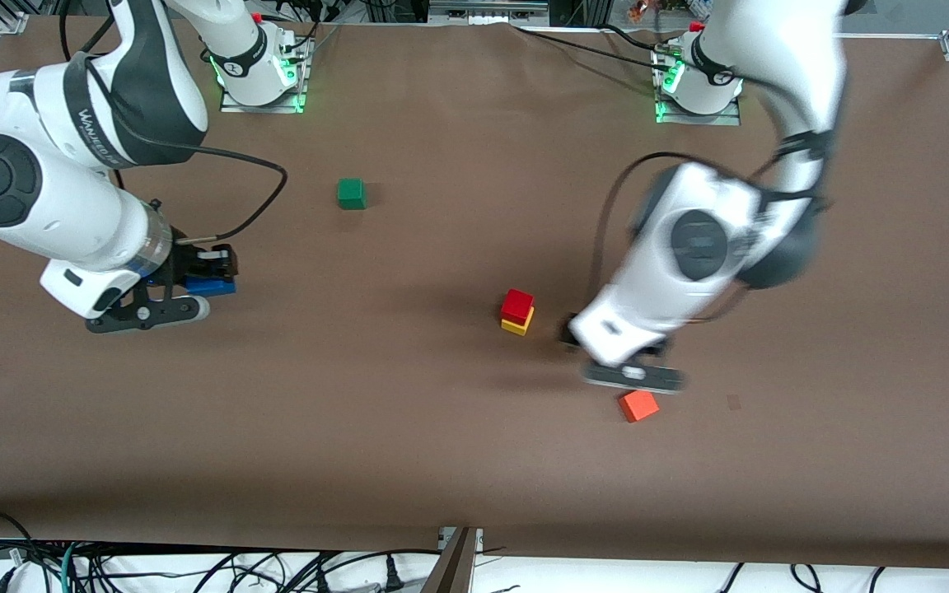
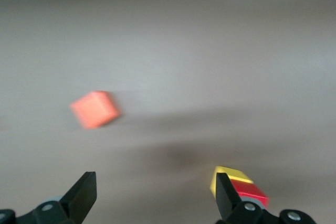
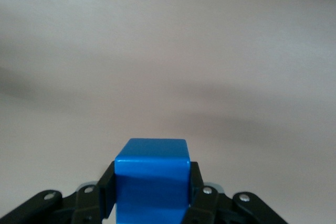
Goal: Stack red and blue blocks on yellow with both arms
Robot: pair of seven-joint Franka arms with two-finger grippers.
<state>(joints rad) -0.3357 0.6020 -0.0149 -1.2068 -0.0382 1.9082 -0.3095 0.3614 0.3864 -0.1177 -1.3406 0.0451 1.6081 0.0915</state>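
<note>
The red block (image 1: 517, 304) sits on the yellow cube (image 1: 516, 326) near the middle of the table. My left gripper (image 1: 586, 338) hovers beside this stack, open and empty. In the left wrist view the gripper (image 2: 156, 195) has its jaws wide apart, and the yellow cube (image 2: 229, 173) and red block (image 2: 252, 191) show just past one finger (image 2: 227, 198). My right gripper (image 1: 209, 276) is shut on the blue block (image 1: 211, 287), high over the table toward the right arm's end. In the right wrist view the blue block (image 3: 152, 177) fills the gripper (image 3: 152, 190).
An orange-red cube (image 1: 638, 405) lies on the table nearer the front camera than the stack, below the left hand; it also shows in the left wrist view (image 2: 95, 109). A green cube (image 1: 351, 193) lies toward the robots' bases. The brown table (image 1: 441, 445) spreads wide around them.
</note>
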